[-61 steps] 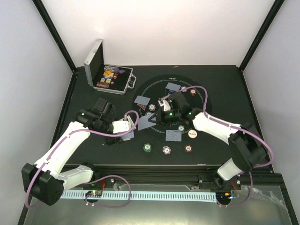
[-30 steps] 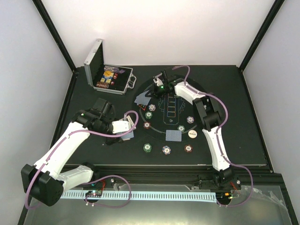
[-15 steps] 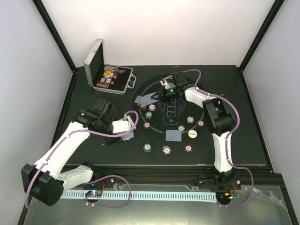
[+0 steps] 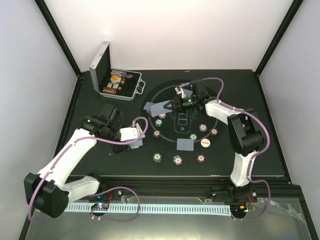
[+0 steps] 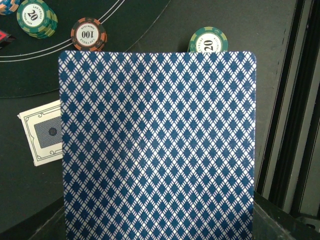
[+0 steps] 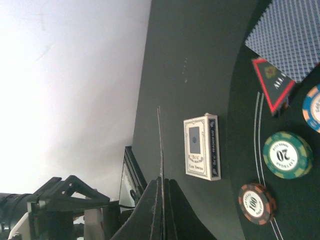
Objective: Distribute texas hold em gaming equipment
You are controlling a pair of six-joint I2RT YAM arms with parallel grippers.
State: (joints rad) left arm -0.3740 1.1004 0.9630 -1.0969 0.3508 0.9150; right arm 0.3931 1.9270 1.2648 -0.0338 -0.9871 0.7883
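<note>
Nearest, the left gripper [image 4: 134,139] hangs off the near-left rim of the mat [image 4: 167,141], unmoved over two seconds. Its fingers are hidden, yet the left card [image 5: 157,145] lies level with its back to the lens, so I judge it pinched there. Past that card sit a green chip [image 5: 208,40] marked 20, its rim lettering seemingly LAS VEGAS, and a red chip [image 5: 88,34] marked 100. Off the mat lies a card box [image 5: 47,132] whose print is too small to read.

The change is the right gripper [image 6: 163,181] — two seconds ago it was at mid-mat well away from the left one, and it has since moved a little farther out to the mat's far middle. Its fingers are pressed together on the right card [image 6: 160,140], held level above the mat, edge-on to its lens. Near it lie a laid card [image 6: 287,35] and the red marker [image 6: 272,85]. So a deal to that seat looks under way — not yet released. Farthest, the case [image 4: 99,64] stands open.
</note>
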